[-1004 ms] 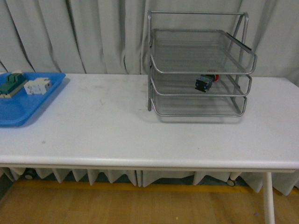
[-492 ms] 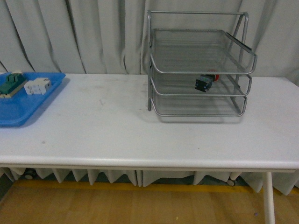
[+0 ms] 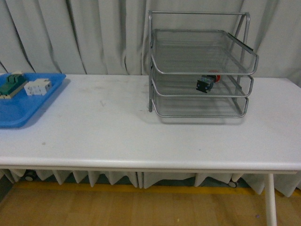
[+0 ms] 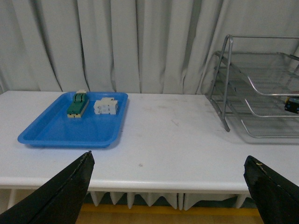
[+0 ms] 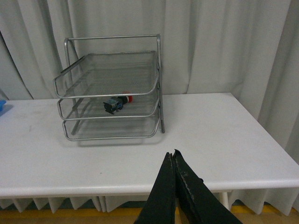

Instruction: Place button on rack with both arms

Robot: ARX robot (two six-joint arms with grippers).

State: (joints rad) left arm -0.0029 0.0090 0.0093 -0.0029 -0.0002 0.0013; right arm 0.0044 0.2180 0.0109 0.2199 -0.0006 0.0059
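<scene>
The button (image 3: 206, 83), red cap on a dark body, lies on its side on the middle tier of the silver wire rack (image 3: 200, 70) at the table's back right. It also shows in the right wrist view (image 5: 117, 102) inside the rack (image 5: 112, 88), and its dark end shows at the edge of the left wrist view (image 4: 292, 105). My left gripper (image 4: 170, 161) is open and empty, off the table's front edge. My right gripper (image 5: 171, 155) is shut and empty, well away from the rack. Neither arm shows in the front view.
A blue tray (image 3: 21, 108) at the table's left holds a green-and-cream switch block (image 3: 11, 84) and a white block (image 3: 37, 87); both show in the left wrist view (image 4: 77, 104), (image 4: 106, 106). Grey curtains hang behind the white table (image 3: 117, 132).
</scene>
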